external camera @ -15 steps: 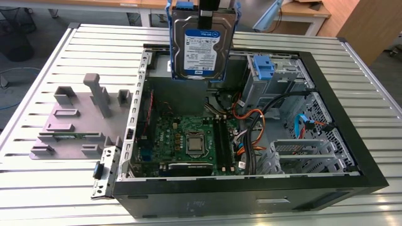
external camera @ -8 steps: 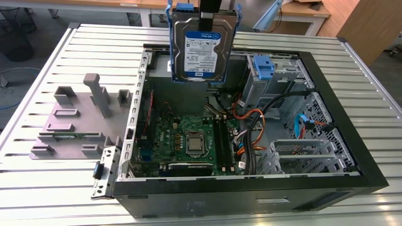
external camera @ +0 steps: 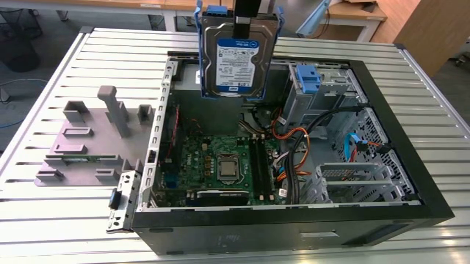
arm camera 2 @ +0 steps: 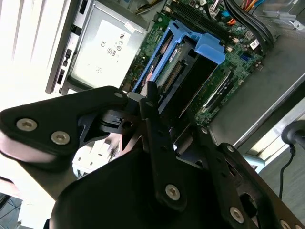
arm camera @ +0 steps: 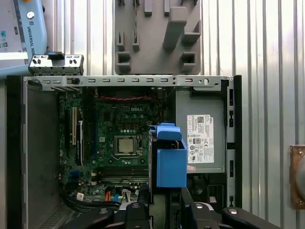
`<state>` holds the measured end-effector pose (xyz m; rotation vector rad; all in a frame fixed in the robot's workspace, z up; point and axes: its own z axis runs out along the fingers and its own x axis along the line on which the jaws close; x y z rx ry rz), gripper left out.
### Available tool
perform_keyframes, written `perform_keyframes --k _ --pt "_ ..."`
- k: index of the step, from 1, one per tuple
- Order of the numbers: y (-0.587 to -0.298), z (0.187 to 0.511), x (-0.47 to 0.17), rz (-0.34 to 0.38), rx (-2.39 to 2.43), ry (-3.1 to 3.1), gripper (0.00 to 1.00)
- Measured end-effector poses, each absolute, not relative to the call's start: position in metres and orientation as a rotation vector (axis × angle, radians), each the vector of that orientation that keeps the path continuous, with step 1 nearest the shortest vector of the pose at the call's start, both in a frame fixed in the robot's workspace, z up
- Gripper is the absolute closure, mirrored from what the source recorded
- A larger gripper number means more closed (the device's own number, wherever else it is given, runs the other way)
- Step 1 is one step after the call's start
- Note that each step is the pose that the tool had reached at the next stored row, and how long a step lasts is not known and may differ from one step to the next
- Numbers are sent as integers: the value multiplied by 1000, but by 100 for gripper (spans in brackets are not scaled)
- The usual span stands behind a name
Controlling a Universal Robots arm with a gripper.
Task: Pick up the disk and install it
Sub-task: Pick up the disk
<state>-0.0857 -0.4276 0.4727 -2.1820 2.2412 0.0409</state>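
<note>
Disk: the disk [external camera: 236, 58] is hanging upright directly under the gripper [external camera: 247, 25], above the open computer case [external camera: 294, 217] (blue carrier frame around it)
Gripper: its jaws are clamping the disk's upper end; the motherboard [arm camera: 119, 143] is lying below

I look down on a ribbed metal tabletop [external camera: 52, 231] of pale grey slats. In the first wrist view these slats shine bright under the light. At the far side stand wooden desks [external camera: 110, 3] on white legs, and a wooden cabinet [external camera: 422, 27] on the exterior view's right. The floor [external camera: 59, 27] is grey, with a thin blue cable [external camera: 15, 83] on the exterior view's left.
</note>
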Motion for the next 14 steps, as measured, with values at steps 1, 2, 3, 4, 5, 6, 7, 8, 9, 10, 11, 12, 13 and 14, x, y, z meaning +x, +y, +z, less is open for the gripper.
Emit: perform_keyframes --k 1,2,3,4,5,6,7,8,9,10,11,12,13,14 --pt "-428 473 -86 41 -2182 2241 65" --pt "-429 473 -86 41 -2182 2241 65" --pt "-430 473 -85 41 -2182 2241 65" --pt "-431 473 -85 41 -2182 2241 65" --pt "-431 473 -85 41 -2182 2241 65" --pt "-432 472 -85 41 -2182 2241 65" --pt "-433 472 -85 41 -2182 2241 65" --pt "-434 472 -85 41 -2182 2241 65" --pt "-434 472 -85 41 -2182 2241 65" --pt "-435 472 -85 41 -2182 2241 65" --pt "-436 472 -85 41 -2182 2241 65" --pt "-437 472 -85 41 -2182 2241 65" --pt "-437 472 -85 41 -2182 2241 65" --pt "-438 472 -84 41 -2182 2241 65"
